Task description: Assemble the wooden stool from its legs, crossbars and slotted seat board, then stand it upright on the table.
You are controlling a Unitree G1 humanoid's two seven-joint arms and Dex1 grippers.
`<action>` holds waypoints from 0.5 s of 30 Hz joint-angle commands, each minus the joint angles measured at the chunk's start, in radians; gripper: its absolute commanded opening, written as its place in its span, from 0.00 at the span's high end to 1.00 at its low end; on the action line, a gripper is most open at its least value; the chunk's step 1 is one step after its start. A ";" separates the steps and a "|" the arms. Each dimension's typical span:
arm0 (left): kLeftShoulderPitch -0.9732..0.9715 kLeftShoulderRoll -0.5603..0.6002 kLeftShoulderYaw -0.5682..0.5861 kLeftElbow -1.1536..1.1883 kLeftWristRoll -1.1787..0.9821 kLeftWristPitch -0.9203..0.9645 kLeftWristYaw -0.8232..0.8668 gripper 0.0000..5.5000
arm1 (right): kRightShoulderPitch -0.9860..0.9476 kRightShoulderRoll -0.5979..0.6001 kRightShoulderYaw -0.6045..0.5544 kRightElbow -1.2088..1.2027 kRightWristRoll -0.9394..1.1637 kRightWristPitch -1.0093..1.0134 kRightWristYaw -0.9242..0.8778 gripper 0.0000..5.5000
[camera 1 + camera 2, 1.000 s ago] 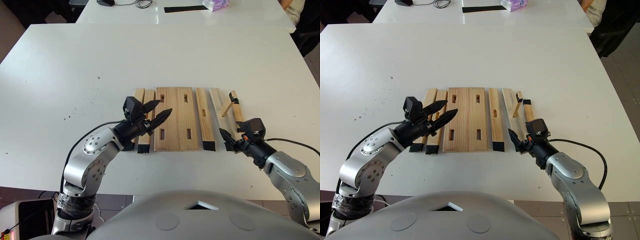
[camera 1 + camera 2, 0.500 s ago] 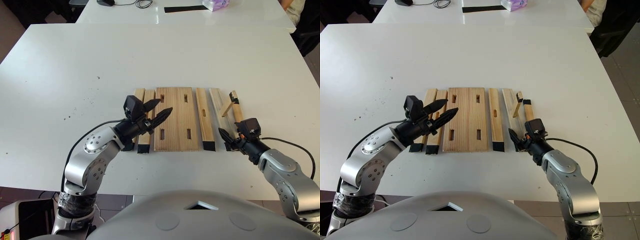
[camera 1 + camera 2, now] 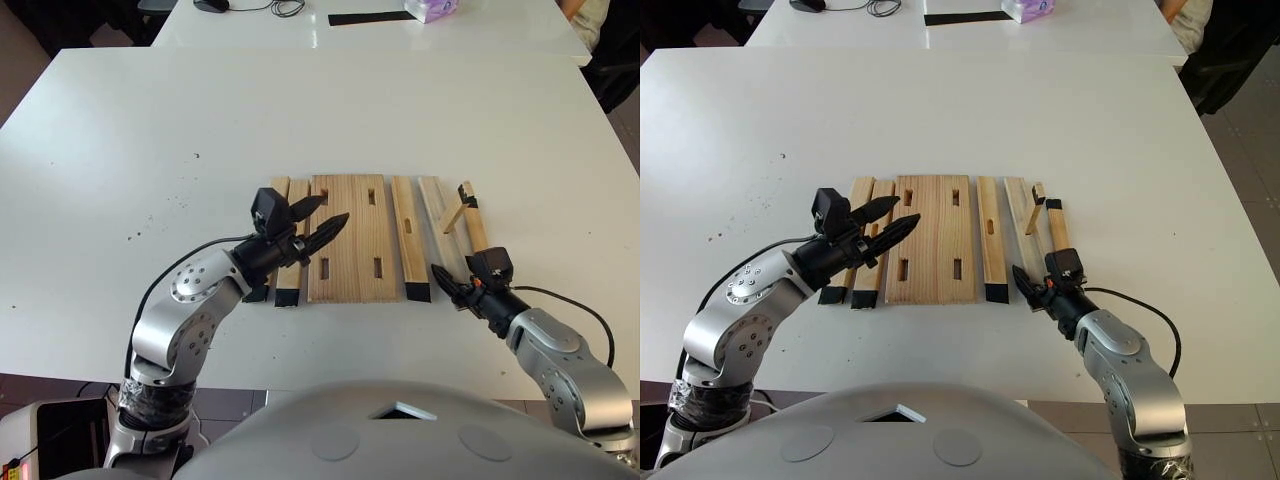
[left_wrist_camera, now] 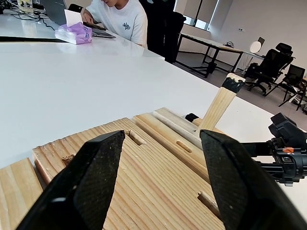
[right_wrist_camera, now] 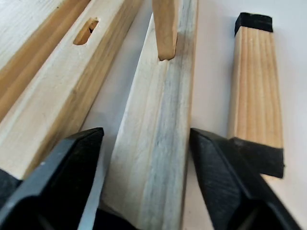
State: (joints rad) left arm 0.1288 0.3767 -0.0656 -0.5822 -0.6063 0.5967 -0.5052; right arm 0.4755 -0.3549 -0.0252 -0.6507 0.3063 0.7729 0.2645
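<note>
1. The left arm is bent at the elbow and its forearm lies low over the white table [image 3: 120, 150]. The left gripper [image 3: 331, 211] hangs above the near left part of the seat board [image 3: 347, 238]. Its two black fingers are spread apart and carry nothing.
2. The seat board lies flat with its slots facing up. Two legs [image 3: 298, 192] with dark near ends lie flat just beside its left edge, partly under the left forearm.
3. The right arm comes in low from the near right of the seat board. The right gripper [image 3: 446, 284] is at the near end of the pale leg [image 3: 436, 212]. This is the second piece to the right of the seat board, after the slotted leg [image 3: 406, 235].
4. The right wrist view gives the detail: the fingers are wide apart, one on each side of the pale leg's near end, and nothing is clamped. Whether they touch the wood I cannot tell.
5. The crossbar [image 3: 457, 213] stands tilted with its lower end on the pale leg. The black-capped leg [image 3: 476, 232] lies flat farthest right of the seat board.
6. The left wrist view looks along the seat board's surface. There the crossbar rises slantwise with a black upper tip, and the right gripper is seen beyond the board's right side. The eye views instead show the whole row of pieces lying parallel.
</note>
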 commanded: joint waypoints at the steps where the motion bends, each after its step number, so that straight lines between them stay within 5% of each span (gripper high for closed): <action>1: -0.010 0.009 -0.005 0.004 0.003 0.010 -0.001 0.47 | 0.005 0.018 -0.002 0.011 0.017 -0.014 0.009 0.53; 6: -0.010 0.010 -0.008 0.004 0.004 0.008 0.000 0.47 | -0.005 0.033 -0.007 0.018 0.012 -0.022 0.001 0.63; 15: -0.016 0.006 -0.010 0.013 0.007 0.002 -0.002 0.47 | -0.134 0.138 -0.103 0.005 0.053 -0.048 -0.075 0.63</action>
State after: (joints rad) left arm 0.1279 0.3798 -0.0694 -0.5783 -0.6062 0.5967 -0.5052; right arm 0.3887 -0.2406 -0.0975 -0.6313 0.3417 0.7459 0.2099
